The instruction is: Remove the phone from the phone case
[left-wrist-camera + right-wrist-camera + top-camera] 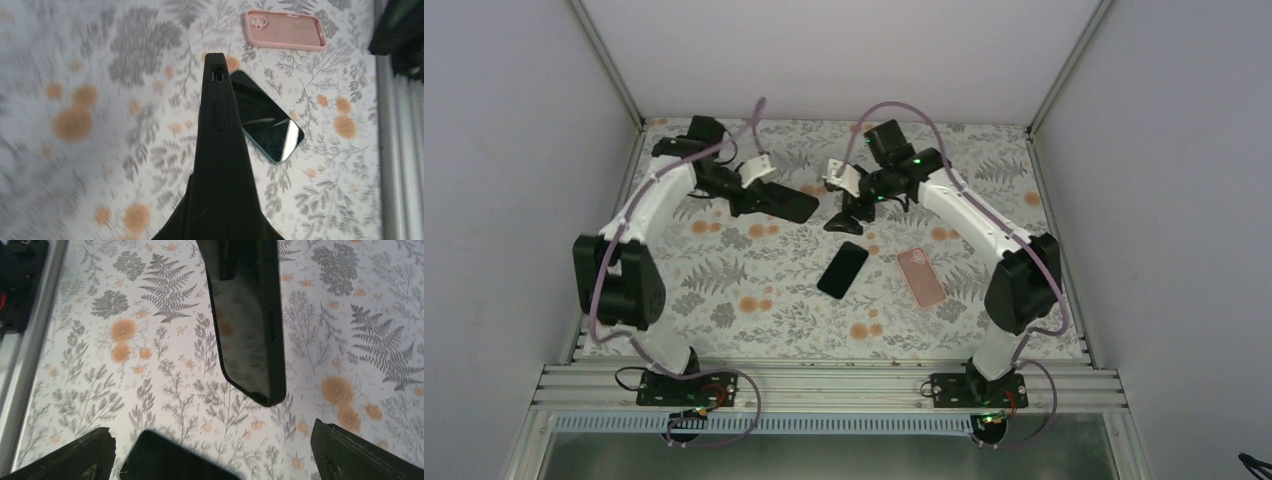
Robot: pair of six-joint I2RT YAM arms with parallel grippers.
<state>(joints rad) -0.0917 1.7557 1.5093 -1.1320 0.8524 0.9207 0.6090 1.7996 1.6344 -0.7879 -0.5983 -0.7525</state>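
While the left gripper (746, 197) is clenched on one end of the black phone case (786, 205), the case projects toward the right arm, raised above the floral surface (724, 300). In the left wrist view the case is seen edge-on, with a port opening at its far end and a side button strip. In the right wrist view its broad face is dark with a faint sheen; whether anything sits inside it cannot be told. The right gripper (845, 217) is released, its fingers (75, 460) spread wide and grasping nothing, positioned just beside the free end of the black phone case without touching it. The phone (842, 270) lies flat on the surface, glossy screen up, outside either case and nearer the arm bases than both grippers. The pink phone case (921, 277) lies flat near the phone, on its right, apart from it.
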